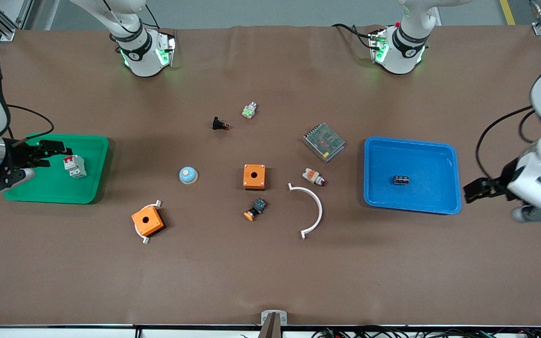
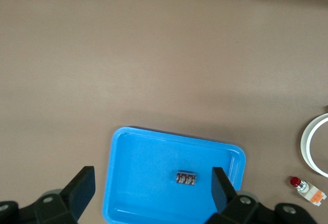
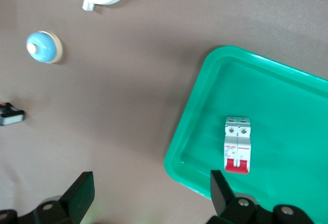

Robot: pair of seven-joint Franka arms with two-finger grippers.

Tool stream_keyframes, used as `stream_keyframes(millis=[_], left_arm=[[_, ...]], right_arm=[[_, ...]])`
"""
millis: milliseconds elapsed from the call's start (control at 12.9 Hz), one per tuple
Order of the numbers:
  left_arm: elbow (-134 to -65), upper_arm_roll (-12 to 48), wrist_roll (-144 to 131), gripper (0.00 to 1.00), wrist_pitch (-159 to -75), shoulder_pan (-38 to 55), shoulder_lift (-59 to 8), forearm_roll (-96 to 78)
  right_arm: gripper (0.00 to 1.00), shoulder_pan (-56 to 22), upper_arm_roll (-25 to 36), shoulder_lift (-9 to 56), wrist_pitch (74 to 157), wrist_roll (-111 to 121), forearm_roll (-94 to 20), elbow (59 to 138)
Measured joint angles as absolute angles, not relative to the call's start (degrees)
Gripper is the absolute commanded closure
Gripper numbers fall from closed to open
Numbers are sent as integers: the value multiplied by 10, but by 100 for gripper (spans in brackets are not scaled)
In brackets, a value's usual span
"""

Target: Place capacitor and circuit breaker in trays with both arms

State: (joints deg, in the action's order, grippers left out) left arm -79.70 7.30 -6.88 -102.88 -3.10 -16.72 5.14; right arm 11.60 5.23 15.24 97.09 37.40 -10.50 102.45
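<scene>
Both my claws gape wide and empty, left gripper beside the blue tray holding the capacitor, right gripper over the green tray holding the breaker, which a careless withdrawal could topple.

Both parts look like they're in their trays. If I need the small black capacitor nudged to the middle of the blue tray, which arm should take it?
Left. The left gripper is open beside the blue plastic tray holding the small black capacitor. The right gripper is open over the green tray with the white-grey, red-switched circuit breaker.
</scene>
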Motion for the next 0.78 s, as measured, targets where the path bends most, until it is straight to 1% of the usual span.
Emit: stream_keyframes(millis=[155,388,621,776], left_arm=[[-835,73,-67,0,-1024,-37,-123,46],[-891,77,-67,0,-1024,-36,-67,42],[-898,77,-67,0,-1012,-33,-51,42],[-897,78,-67,0,-1010,-31,-54,40]], right_arm=[[0,93,50,147,927,308,-107,986],[0,33,48,103,899,163,-108,965],[0,-28,47,42,899,55,-100,965],[0,-47,47,14,908,34,-71,966]])
